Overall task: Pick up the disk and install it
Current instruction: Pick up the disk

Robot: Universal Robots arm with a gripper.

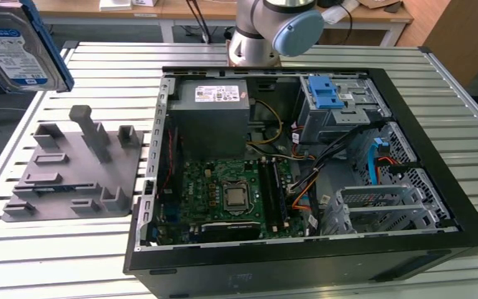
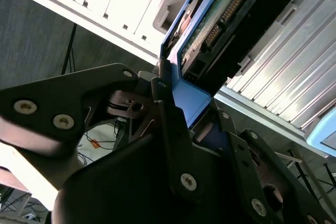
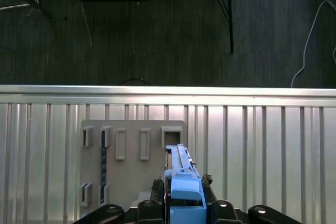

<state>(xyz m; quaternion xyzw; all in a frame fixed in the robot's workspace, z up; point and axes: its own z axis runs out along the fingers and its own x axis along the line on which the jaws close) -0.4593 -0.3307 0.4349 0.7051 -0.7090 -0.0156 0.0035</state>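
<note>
The gripper (image 2: 191,107) clamped the disk (image 1: 10,56) by its blue rail (label facing outward), held well above the grey fixture plate (image 1: 73,168), open air around its edges.

Robotics lab or electronics workshop. A silver worktable of ribbed aluminium slats (image 1: 40,249) carries an open black desktop computer tower (image 1: 305,274) lying on its side, its green motherboard (image 1: 222,193) exposed. Beside the tower sits a grey plastic fixture plate with raised slots (image 1: 65,180). A grey robot arm with a pale blue joint cap (image 1: 251,37) rises behind the tower. Dark carpet floor (image 3: 157,35) and light wooden desks (image 1: 81,6) lie beyond.
</note>
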